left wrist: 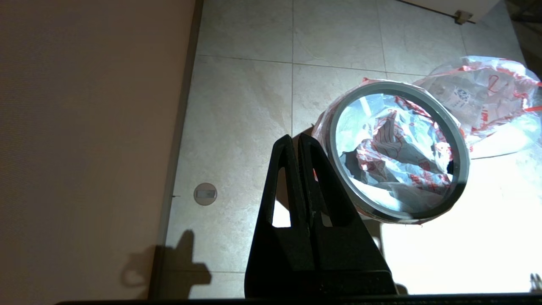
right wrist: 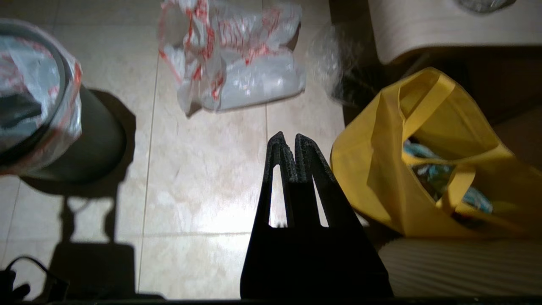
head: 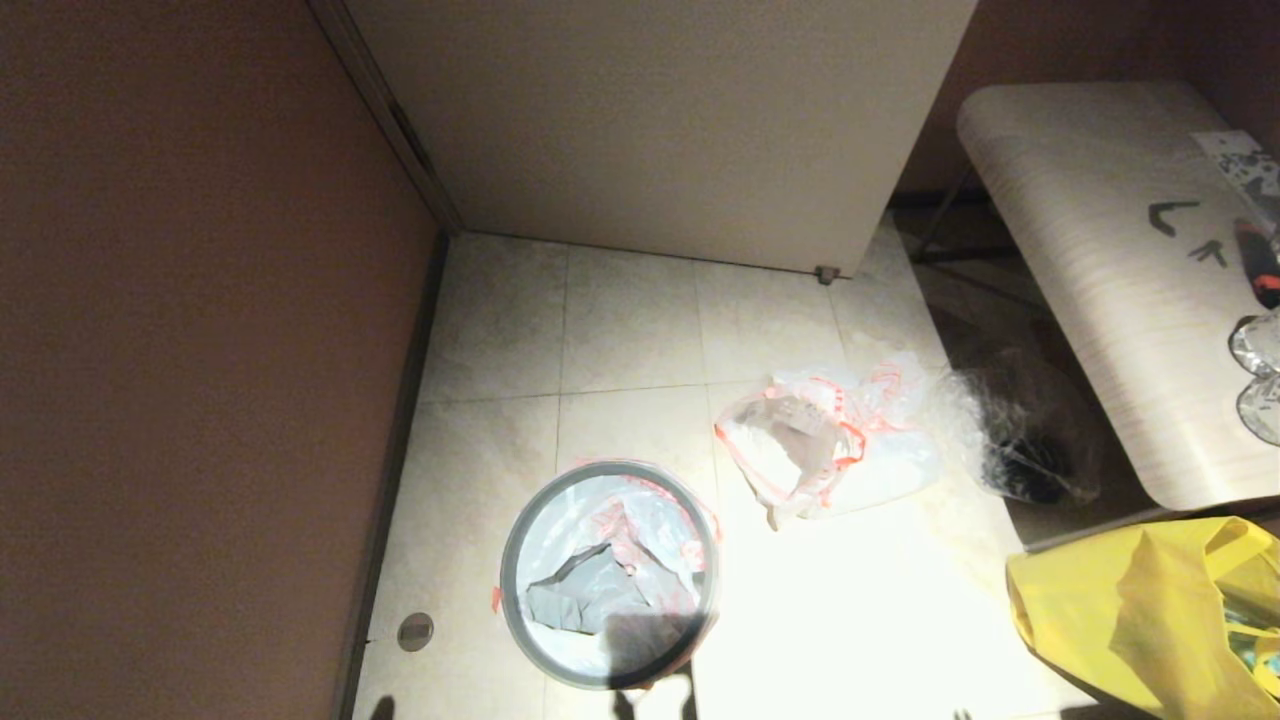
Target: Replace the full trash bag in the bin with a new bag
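The small round black bin (head: 608,575) with its grey rim ring stands on the tiled floor (head: 630,320) near the brown wall (head: 200,350). A limp translucent white plastic bag with red-orange edging and red print (head: 615,560) lines it, its edge folded out under the ring. Just beside the bin, toward the pale wood-grain table (head: 1100,280), the bulging look-alike bag (head: 830,445) lies on the floor, touching crinkly clear wrap (head: 990,420). A big yellow bag (head: 1150,610) sits near the table's front corner. The left end effector (left wrist: 298,142) hangs above the floor beside the bin, fingers pressed together, holding nothing. The right end effector (right wrist: 287,142) hovers between the bin and the yellow bag, its fingers likewise together and empty.
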